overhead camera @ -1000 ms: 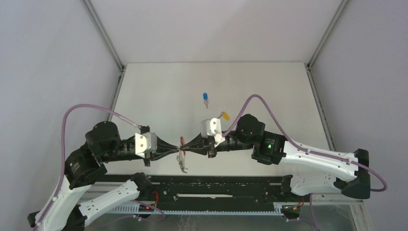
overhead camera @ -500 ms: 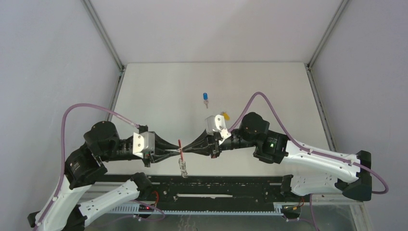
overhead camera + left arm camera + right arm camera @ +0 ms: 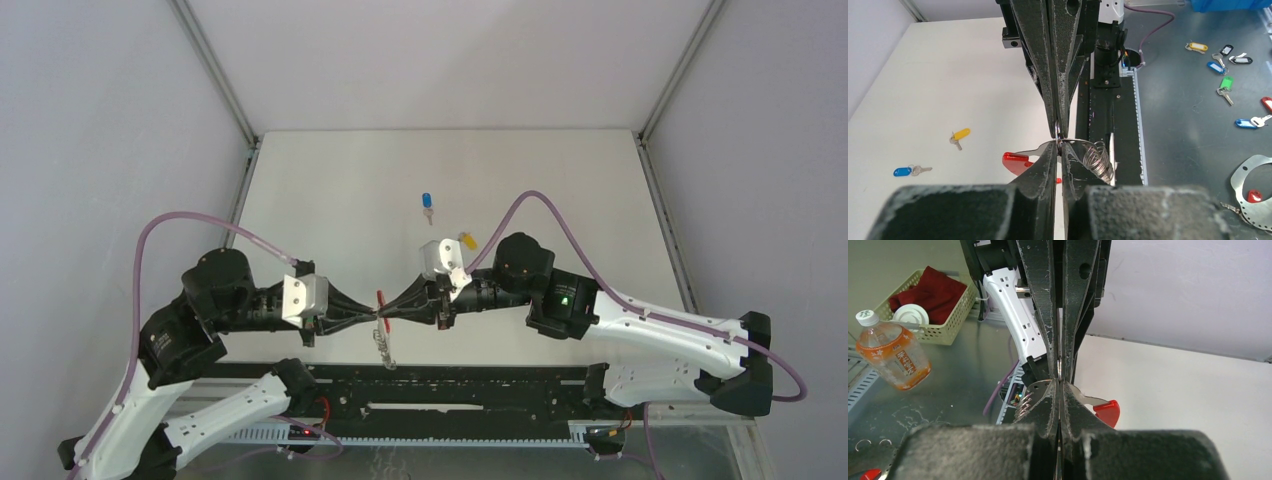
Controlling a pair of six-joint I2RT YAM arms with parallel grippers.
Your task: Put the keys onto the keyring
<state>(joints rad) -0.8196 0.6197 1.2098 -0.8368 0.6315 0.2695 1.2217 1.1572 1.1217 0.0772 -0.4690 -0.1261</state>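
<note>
The keyring hangs between both grippers above the table's near edge, its red tag (image 3: 381, 300) up and its grey metal coil (image 3: 385, 346) down. My left gripper (image 3: 374, 317) and right gripper (image 3: 394, 312) meet tip to tip, both shut on the keyring's thin metal ring. The left wrist view shows the left gripper (image 3: 1059, 143), the red tag (image 3: 1015, 161) and the coil (image 3: 1096, 159). The right wrist view shows the right gripper (image 3: 1059, 383), the tag (image 3: 1108, 411) and the coil (image 3: 1023, 402). The blue key (image 3: 427, 202) and the yellow-orange key (image 3: 466, 240) lie on the table beyond.
A black rail (image 3: 450, 380) runs along the table's near edge under the keyring. Off the table lie several spare key tags (image 3: 1220, 67) and a metal ring plate (image 3: 1253, 185). A tea bottle (image 3: 893, 357) and a basket (image 3: 933, 295) stand beside the table.
The meeting point of the two grippers, with the keyring, stayed in about the same place. Both grippers have stayed shut on the ring. The keys have not moved.
</note>
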